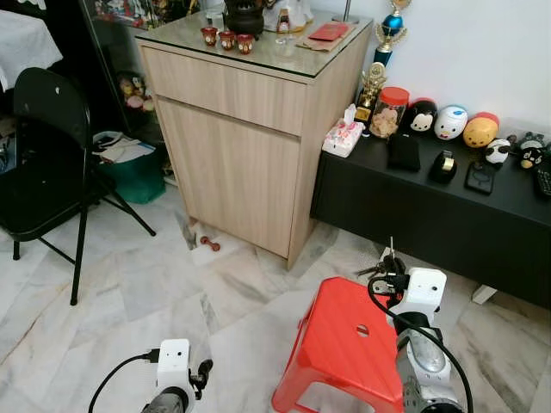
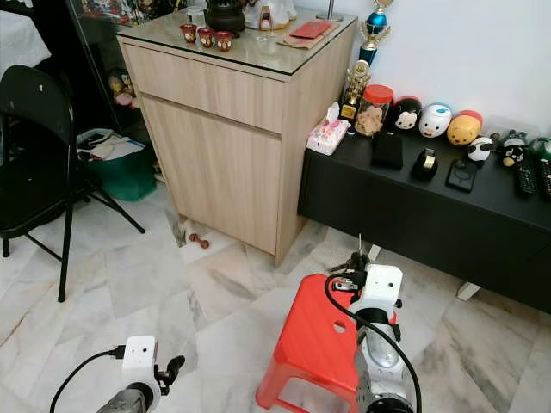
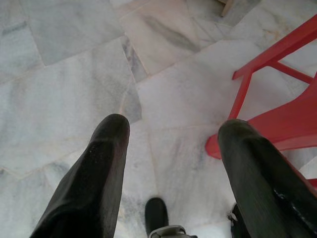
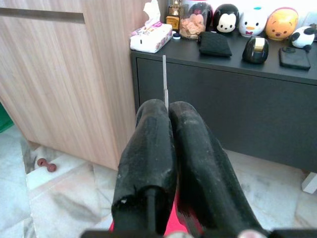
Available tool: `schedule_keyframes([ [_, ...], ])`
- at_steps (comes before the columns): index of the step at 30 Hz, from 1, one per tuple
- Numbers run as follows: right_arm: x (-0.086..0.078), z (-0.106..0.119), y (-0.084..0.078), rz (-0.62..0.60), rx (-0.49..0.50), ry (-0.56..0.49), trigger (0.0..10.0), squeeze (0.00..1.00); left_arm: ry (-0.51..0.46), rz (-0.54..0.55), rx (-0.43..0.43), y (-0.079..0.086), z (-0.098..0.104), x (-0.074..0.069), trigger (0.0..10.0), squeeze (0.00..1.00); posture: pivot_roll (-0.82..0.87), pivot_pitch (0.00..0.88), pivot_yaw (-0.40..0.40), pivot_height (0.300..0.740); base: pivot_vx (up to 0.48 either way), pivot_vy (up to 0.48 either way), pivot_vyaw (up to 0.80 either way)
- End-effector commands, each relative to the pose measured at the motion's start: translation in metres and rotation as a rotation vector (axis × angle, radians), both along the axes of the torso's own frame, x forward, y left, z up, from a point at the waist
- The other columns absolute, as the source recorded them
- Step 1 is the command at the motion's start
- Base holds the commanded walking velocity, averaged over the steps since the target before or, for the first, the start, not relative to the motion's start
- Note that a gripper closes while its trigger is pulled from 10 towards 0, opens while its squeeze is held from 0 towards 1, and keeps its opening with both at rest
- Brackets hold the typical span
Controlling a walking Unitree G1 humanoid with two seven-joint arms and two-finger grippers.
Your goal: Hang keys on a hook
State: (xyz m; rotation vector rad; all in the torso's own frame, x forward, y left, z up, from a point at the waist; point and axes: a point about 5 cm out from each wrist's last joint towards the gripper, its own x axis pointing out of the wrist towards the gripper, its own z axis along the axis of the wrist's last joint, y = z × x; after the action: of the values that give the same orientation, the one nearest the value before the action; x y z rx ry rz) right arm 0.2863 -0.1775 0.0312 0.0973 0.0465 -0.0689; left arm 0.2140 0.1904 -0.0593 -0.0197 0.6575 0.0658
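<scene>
Right gripper is pressed together on the keys: in the right wrist view both black fingers meet with a thin silver key blade sticking straight out from between the tips. In the left eye view that gripper sits lower right of centre, above the far edge of the red plastic stool, with the key bunch hanging dark at the fingertips and one blade pointing up.

Left gripper is spread wide apart, nothing between the fingers; it points down at the marble floor at the bottom left of the head views, with a stool leg just beside it in the left wrist view.

Scene ahead:
- Wooden cabinet, glass top, upper centre. Small red cups and a dark pot stand on it.
- Low black console, right of the cabinet and touching it. Tissue box, trophy, snack jar and cartoon-head figures line its top.
- Black folding chair, left edge.
- Small red dumbbell on the floor at the cabinet's foot.

Can't make out a hook.
</scene>
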Motion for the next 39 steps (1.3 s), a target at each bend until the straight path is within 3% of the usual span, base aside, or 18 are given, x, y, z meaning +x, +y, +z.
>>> schedule_keyframes([
  [1,0.0021,0.0022,-0.0003,0.006,-0.014,-0.004,10.0,0.0,0.003,-0.002,-0.016,-0.0026,-0.0014,-0.0017,10.0,0.0,0.01,0.0,-0.074,0.74,0.0,0.0,0.0],
  [12,0.0062,0.0051,0.0038,0.005,-0.008,-0.008,10.0,0.0,-0.012,0.01,-0.027,-0.0012,0.0015,0.0027,10.0,0.0,0.01,0.0,-0.072,0.74,0.0,0.0,0.0],
  [39,0.0085,0.0044,0.0014,-0.021,-0.022,0.015,10.0,0.0,-0.02,0.005,-0.03,-0.001,0.0031,0.0052,10.0,0.0,0.01,0.0,-0.068,0.74,-0.283,0.0,-0.03],
])
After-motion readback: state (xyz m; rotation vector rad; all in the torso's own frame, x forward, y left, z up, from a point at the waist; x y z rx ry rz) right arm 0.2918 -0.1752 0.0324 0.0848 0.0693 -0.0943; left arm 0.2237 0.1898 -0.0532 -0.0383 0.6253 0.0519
